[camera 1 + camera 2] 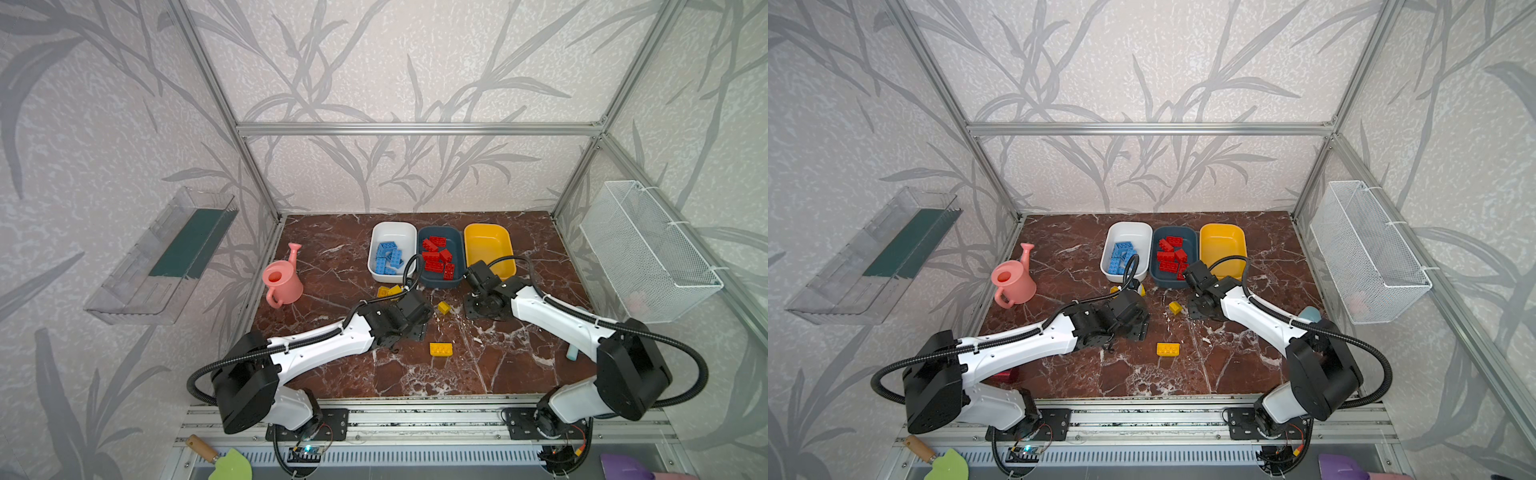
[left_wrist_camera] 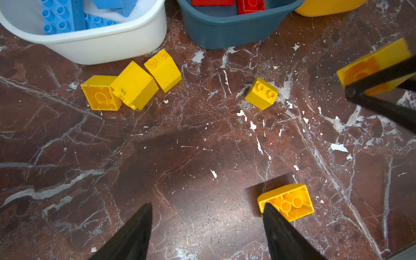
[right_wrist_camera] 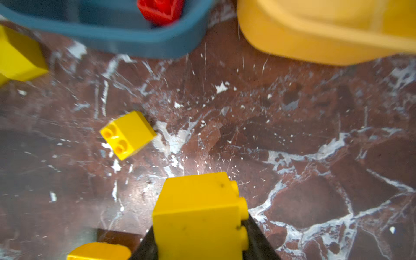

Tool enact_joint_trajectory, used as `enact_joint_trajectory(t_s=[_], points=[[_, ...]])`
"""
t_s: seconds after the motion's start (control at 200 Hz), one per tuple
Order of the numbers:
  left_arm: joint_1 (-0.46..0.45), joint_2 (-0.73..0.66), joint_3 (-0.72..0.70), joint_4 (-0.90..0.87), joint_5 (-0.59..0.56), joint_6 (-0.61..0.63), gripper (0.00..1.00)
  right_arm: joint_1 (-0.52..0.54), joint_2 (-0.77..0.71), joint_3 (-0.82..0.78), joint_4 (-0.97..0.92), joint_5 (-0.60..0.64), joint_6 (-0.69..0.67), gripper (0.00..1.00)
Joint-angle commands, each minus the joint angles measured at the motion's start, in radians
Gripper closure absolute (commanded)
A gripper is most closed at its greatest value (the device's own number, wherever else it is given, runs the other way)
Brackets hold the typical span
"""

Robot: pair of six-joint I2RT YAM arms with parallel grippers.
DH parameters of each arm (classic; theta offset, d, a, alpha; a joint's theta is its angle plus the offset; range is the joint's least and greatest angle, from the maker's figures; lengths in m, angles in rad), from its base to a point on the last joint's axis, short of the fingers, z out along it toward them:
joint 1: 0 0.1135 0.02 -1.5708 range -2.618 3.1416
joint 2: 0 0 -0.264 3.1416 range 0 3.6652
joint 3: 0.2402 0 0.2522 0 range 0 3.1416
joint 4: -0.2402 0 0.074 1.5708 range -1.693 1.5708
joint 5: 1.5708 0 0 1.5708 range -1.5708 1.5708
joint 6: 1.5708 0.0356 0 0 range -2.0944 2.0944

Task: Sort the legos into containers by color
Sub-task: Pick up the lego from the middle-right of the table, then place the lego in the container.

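Note:
Three containers stand side by side at the back: a white tub [image 1: 392, 232] with blue legos [image 1: 390, 257], a dark teal tub [image 1: 457, 245] with red legos [image 1: 436, 257], and an empty yellow tub [image 1: 488, 245]. My right gripper [image 3: 200, 238] is shut on a yellow lego [image 3: 198, 202], just above the table in front of the yellow tub. My left gripper [image 2: 207, 207] is open over bare table, with a yellow oblong lego [image 2: 290, 202] on its side by one fingertip. A small yellow lego [image 1: 444, 307] lies between the arms. Three more yellow legos [image 2: 135, 85] sit before the white tub.
A pink watering can [image 1: 282, 282] stands at the table's left edge. A white wire basket [image 1: 648, 249] hangs on the right wall and a clear shelf [image 1: 166, 257] on the left wall. Something red [image 1: 1007, 377] shows partly under my left arm.

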Motion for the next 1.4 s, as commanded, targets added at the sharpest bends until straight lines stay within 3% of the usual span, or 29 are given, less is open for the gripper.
enact_joint_trajectory(t_s=[0.0, 0.255, 0.855, 1.085, 1.225, 1.394], points=[[-0.003, -0.039, -0.024, -0.009, -0.001, 0.007, 0.23, -0.064, -0.039, 0.056, -0.054, -0.019, -0.033, 0.68], [-0.004, -0.069, -0.059, 0.008, 0.005, 0.016, 0.23, -0.224, -0.026, 0.113, 0.050, -0.045, -0.094, 0.69], [-0.010, 0.004, -0.100, 0.063, 0.059, 0.016, 0.23, -0.377, 0.449, 0.505, 0.020, -0.100, -0.102, 0.68], [-0.030, 0.034, -0.075, 0.041, 0.066, -0.009, 0.22, -0.394, 0.543, 0.588, -0.026, -0.135, -0.095, 0.53], [-0.079, 0.044, -0.046, 0.012, 0.044, -0.052, 0.20, -0.397, 0.544, 0.593, -0.023, -0.137, -0.093, 0.38], [-0.147, 0.080, 0.011, -0.050, -0.030, -0.123, 0.20, -0.397, 0.503, 0.589, -0.033, -0.137, -0.087, 0.26]])
